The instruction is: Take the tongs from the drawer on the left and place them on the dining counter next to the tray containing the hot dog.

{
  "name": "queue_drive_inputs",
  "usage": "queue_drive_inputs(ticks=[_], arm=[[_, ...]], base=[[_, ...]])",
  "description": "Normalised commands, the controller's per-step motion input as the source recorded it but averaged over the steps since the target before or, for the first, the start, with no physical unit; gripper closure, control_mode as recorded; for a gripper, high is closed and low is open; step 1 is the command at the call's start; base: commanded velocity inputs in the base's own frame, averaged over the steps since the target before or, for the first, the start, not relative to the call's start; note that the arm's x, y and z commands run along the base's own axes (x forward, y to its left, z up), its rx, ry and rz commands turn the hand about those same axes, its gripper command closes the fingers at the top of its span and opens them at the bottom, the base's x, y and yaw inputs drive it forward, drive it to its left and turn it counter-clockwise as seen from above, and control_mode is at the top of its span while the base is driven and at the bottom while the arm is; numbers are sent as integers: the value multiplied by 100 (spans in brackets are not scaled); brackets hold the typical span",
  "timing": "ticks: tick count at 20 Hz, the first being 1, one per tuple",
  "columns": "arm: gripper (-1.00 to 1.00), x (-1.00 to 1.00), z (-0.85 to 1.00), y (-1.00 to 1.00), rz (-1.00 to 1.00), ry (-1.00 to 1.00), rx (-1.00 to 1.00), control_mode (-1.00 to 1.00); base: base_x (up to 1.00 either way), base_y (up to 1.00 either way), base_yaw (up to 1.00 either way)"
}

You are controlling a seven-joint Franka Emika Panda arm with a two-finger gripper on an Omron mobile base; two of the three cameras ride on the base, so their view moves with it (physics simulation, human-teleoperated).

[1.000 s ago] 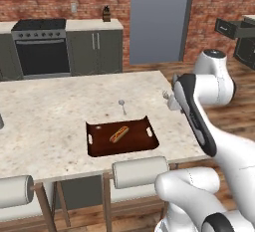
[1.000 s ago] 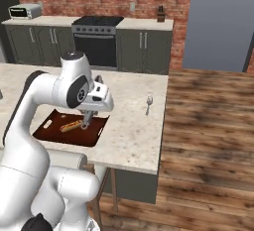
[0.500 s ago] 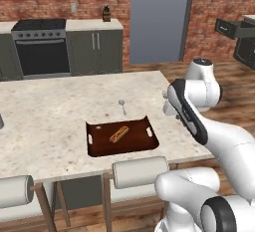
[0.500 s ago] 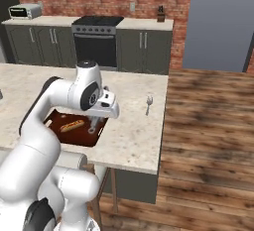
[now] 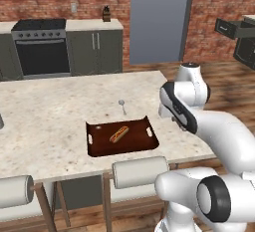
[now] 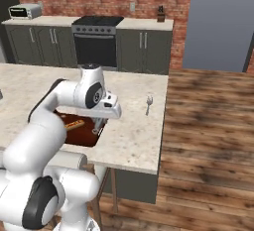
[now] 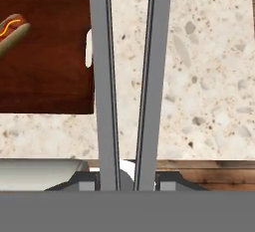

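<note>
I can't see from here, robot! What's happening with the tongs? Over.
Gripper shut on tongs, above dining counter. Tray with hot dog right beside. Small utensil far off, nothing in the way. Over.

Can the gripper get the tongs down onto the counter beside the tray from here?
Probably yes. The gripper holds the tongs over bare counter just off the tray's handle end, with nothing under them. The small utensil lies further off.

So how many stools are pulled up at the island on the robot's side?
2 show: one stool below the tray, another stool at the left edge of the left base view. The robot's body may hide more.
</note>
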Motion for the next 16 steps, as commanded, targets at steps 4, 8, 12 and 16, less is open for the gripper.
queue_drive_inputs(ticks=[4, 8, 12, 16], arm=[[100, 10, -44, 0, 0, 0, -4, -100], [100, 8, -37, 0, 0, 0, 0, -100], [100, 11, -27, 0, 0, 0, 0, -100], [100, 18, -23, 0, 0, 0, 0, -100]], base=[[0, 0, 0], [0, 0, 0], [0, 0, 0], [0, 0, 0]])
